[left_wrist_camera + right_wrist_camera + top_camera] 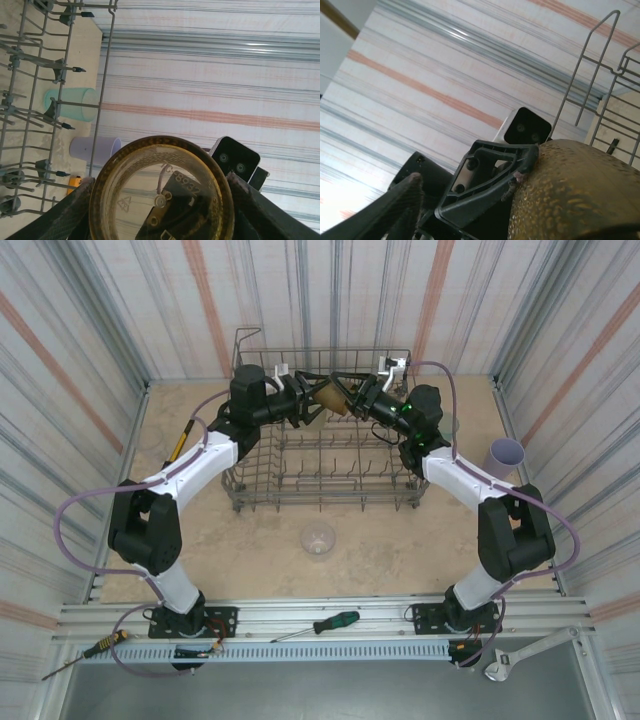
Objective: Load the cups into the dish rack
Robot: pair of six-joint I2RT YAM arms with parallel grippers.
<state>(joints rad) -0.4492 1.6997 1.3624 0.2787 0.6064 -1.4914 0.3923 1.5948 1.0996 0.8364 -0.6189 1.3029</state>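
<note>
Your left claw (161, 220) pinches the brown cup (328, 398) by its sides, up over the far side of the dish rack (300, 503). Your right claw (352, 398) is right beside that cup and spread wide. A clear cup (318, 538) sits on the worktop (400, 560) just in front of the rack. A purple cup (505, 453) and a green cup (75, 104) are outside the rack, near the worktop's right edge.

White links (195, 470), black joints (145, 530), looping lavender cables (70, 515), green lights (405, 410) on right wrist
</note>
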